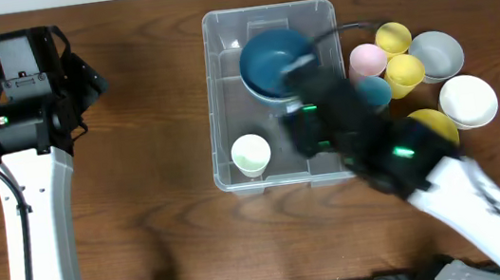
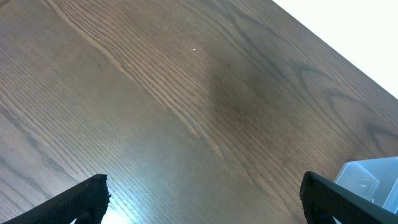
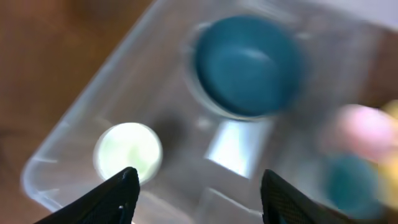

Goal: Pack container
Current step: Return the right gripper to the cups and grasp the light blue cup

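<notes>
Overhead view: the container, a large clear plastic bin, is seen at the middle of the wooden table. A blue bowl is set in its far end and a pale green cup in its near left corner. The right arm is reached over the bin and is blurred, so its fingers cannot be made out here. Just to the right of the bin, a pink cup, two yellow cups, a teal cup, a grey bowl, a white bowl and a yellow bowl are clustered. The left arm is parked well to the left.

Left wrist view: the left gripper is held over bare wood, its fingers spread wide with nothing between them. A corner of the container is seen at the lower right.

Right wrist view, blurred: the right gripper is held above the bin, its fingers parted and nothing gripped or touched. The blue bowl, the green cup and a white label on the base are seen below.
</notes>
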You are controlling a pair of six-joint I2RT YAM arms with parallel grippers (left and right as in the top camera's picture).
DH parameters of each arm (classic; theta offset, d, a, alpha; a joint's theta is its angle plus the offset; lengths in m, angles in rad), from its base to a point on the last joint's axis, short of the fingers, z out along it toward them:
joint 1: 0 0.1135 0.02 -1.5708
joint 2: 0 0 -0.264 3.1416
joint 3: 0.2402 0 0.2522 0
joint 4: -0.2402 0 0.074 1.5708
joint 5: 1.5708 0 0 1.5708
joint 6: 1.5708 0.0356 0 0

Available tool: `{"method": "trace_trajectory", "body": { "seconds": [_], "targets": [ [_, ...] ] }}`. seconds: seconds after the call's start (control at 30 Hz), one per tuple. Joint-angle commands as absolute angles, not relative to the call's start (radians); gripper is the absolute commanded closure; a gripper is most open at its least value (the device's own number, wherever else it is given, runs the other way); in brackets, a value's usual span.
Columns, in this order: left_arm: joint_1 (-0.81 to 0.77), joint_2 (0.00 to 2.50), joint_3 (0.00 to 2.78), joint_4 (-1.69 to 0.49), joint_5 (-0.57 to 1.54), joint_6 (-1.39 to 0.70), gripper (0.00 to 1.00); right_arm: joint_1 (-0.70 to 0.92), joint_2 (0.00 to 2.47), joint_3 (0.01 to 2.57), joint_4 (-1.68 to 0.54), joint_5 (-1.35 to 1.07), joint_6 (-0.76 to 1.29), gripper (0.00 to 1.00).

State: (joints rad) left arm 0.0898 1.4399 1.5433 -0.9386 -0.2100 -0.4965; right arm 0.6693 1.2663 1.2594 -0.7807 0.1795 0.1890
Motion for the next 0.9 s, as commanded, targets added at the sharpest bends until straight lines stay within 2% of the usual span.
{"method": "trace_trajectory", "body": {
  "seconds": [0.0, 0.13, 0.23, 0.43, 0.7, 0.87],
  "targets": [
    [0.091, 1.438, 1.558, -0.942, -0.221, -0.49, 0.02, 0.566, 1.182, 1.272, -0.851, 0.287, 0.242, 0.35],
    [0.091, 1.438, 1.558, -0.942, -0.221, -0.49, 0.02, 0.378, 1.121, 1.271, -0.942, 0.295, 0.27, 0.32],
    [0.091, 1.438, 1.558, -0.942, -0.221, -0.49, 0.02, 0.229, 1.119, 1.271, -0.976, 0.266, 0.269, 0.24],
    [0.091, 1.438, 1.558, -0.942, -0.221, -0.49, 0.02, -0.004, 1.186, 1.261, -0.978, 0.064, 0.265, 0.2],
    [0.091, 1.438, 1.558, -0.942, -0.221, -0.49, 0.02, -0.044, 1.389, 1.26, -0.959, -0.013, 0.265, 0.21],
    [0.091, 1.438, 1.558, -0.942, -0.221, -0.49, 0.02, -0.043, 1.525, 1.26, -0.897, -0.121, 0.265, 0.3]
  ]
}}
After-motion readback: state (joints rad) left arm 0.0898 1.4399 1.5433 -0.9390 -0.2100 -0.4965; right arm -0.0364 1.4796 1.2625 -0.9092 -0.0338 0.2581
